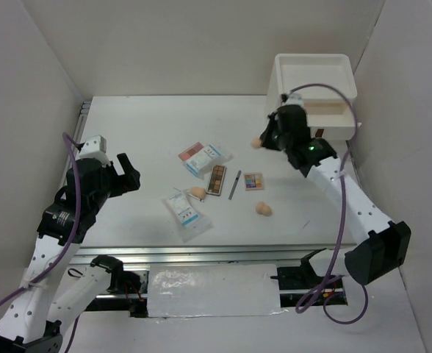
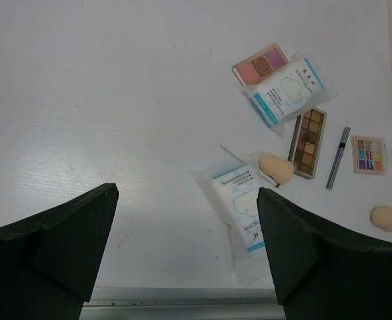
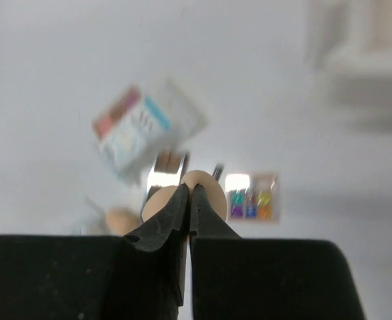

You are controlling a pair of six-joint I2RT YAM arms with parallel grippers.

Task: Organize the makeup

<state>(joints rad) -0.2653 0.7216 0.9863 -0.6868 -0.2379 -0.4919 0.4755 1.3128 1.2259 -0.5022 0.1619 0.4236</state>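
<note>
My right gripper (image 1: 260, 143) is shut on a peach sponge (image 3: 208, 188), held in the air left of the white drawer unit (image 1: 315, 92). On the table lie two more peach sponges (image 1: 198, 193) (image 1: 264, 209), a brown palette (image 1: 217, 179), a multicoloured palette (image 1: 254, 181), a pink compact (image 1: 191, 152), a thin grey pencil (image 1: 234, 184) and two printed sachets (image 1: 210, 158) (image 1: 185, 211). My left gripper (image 1: 124, 173) is open and empty, high over the left of the table; the left wrist view shows the sachet (image 2: 241, 207) near its right finger.
Grey walls close in on both sides. A metal rail (image 1: 201, 255) runs along the table's near edge. The drawer unit stands at the back right with its top tray open.
</note>
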